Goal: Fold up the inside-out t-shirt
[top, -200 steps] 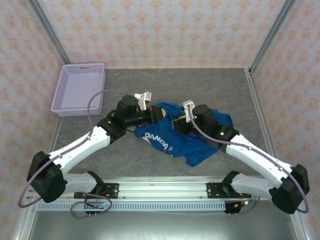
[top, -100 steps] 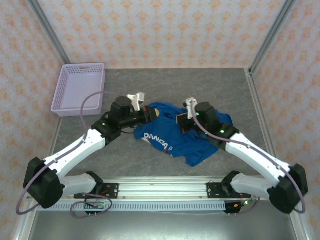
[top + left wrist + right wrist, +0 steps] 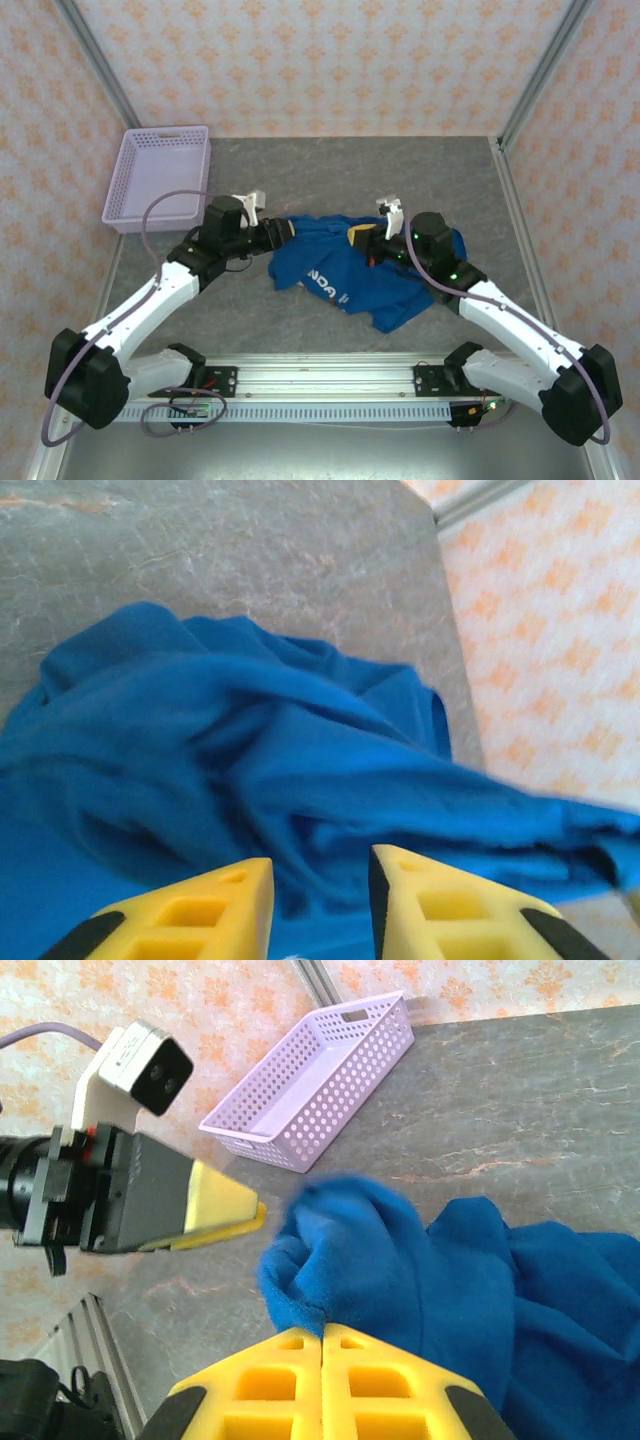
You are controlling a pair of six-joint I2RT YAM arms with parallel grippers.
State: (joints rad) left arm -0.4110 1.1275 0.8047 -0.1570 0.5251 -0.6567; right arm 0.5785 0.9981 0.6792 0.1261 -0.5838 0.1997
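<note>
I am holding my right gripper (image 3: pixel 322 1338) with its yellow fingers pressed flat together, pinching a raised bunch of the inside-out t-shirt (image 3: pixel 480 1280) at their tips. From overhead, that right gripper (image 3: pixel 365 243) is lying over the upper middle of the cloth. I am keeping my left gripper (image 3: pixel 318 872) with its fingers apart; blue cloth is showing through the gap and nothing is sitting between them. Seen from the right wrist, the left gripper (image 3: pixel 250 1218) is pointing at the pinched bunch from 9 o'clock, just beside it and not touching.

The t-shirt (image 3: pixel 350 280) is lying crumpled on the grey table (image 3: pixel 400 170) at 12 o'clock from my bases, between my two arms. Its white lettering (image 3: pixel 325 283) is facing up on the near left part, and a lobe is trailing toward 5 o'clock. Under my left fingers, the cloth (image 3: pixel 250 750) is running in deep folds.

Farther out at 10 o'clock, well apart from the shirt, the lavender mesh basket (image 3: pixel 160 175) is sitting against the left wall.
</note>
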